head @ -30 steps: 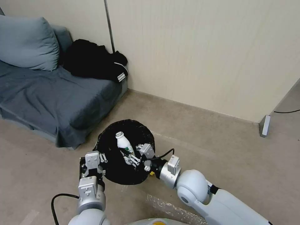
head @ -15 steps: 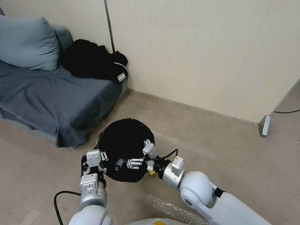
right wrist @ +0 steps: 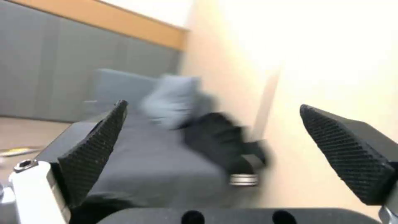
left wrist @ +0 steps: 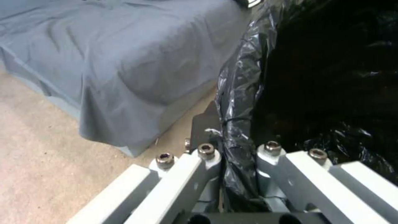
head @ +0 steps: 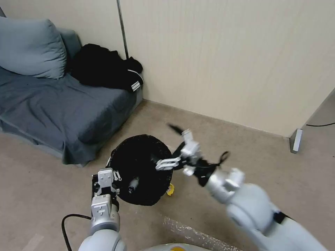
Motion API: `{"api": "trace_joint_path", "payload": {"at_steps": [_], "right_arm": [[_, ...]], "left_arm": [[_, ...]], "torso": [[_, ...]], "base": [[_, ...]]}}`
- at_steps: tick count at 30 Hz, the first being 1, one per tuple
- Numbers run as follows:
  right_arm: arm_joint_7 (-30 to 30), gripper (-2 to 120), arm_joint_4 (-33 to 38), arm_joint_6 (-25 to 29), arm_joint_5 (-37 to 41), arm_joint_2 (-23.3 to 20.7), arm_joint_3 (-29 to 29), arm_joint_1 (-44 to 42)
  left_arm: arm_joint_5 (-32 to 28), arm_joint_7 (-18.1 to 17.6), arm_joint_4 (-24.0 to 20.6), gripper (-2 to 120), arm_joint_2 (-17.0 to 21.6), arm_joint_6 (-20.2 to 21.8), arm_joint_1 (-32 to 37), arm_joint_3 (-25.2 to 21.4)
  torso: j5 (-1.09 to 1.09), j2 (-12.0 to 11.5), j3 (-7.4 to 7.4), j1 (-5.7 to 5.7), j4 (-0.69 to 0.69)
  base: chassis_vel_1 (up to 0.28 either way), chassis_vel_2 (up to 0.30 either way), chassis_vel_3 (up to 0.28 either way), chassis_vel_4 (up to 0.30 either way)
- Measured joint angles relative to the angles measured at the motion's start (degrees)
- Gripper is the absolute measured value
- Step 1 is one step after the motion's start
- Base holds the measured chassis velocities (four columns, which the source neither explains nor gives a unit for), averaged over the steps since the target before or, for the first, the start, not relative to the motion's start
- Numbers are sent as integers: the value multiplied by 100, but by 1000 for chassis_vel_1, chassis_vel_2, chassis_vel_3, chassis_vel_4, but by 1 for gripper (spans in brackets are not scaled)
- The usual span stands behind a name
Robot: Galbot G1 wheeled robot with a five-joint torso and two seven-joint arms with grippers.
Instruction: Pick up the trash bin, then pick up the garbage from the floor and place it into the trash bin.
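The trash bin (head: 141, 170), lined with a crinkly black bag, hangs just above the floor in front of me. My left gripper (head: 104, 181) is shut on its near-left rim. The left wrist view shows the left gripper (left wrist: 238, 149) clamping the liner and rim (left wrist: 240, 93). A small cylindrical item (head: 133, 183) lies inside the bag. My right gripper (head: 166, 145) is raised over the bin's right edge, open and empty. Its black pads (right wrist: 95, 149) stand wide apart in the right wrist view. A yellow scrap of garbage (head: 170, 190) lies on the floor against the bin's right side.
A grey sofa (head: 52, 104) with a cushion (head: 29, 47) and a heap of black clothing (head: 104, 68) stands at the left against the wall. A thin pole (head: 122, 28) rises behind it. A shiny plastic strip (head: 188, 230) lies near my base. Open floor lies to the right.
A second ago my right gripper held a white bottle over the bin. The bottle has dropped into the bag, and the gripper has swung up and right, open. The left arm holds still.
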Motion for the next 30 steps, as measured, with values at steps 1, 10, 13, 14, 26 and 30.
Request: {"api": "trace_joint_path", "payload": {"at_steps": [1,10,13,14,26,30], "right_arm": [[0,100,0,0,0,0,0,0],[1217,100,31,526,-1572,1655,1177,-2032],[1405,100,-192,582,-1752,1861,1224,-2287],[1500,100,-289,598,-1793,1956,1221,-2403],[1558,100,-440,667,-1778,2124,1270,-2437],[1545,100,-394,652,-1719,2082,1341,-2402]], "left_arm": [[0,0,0,2,0,0,0,0],[-297,-10,30,2,143,-32,-82,-332],[-397,-20,-18,2,180,-37,-60,-387],[-438,-22,-38,2,197,-44,-44,-408],[-539,-25,-231,2,251,-47,-5,-405],[-532,-23,-256,2,243,-46,2,-407]], "torso": [[0,0,0,0,0],[-1,0,0,0,-1],[0,0,0,0,-1],[-1,0,0,0,-1],[0,0,0,0,-1],[0,0,0,0,-1]], "base": [[0,0,0,0],[0,0,0,0],[0,0,0,0],[0,0,0,0],[0,0,0,0],[0,0,0,0]]}}
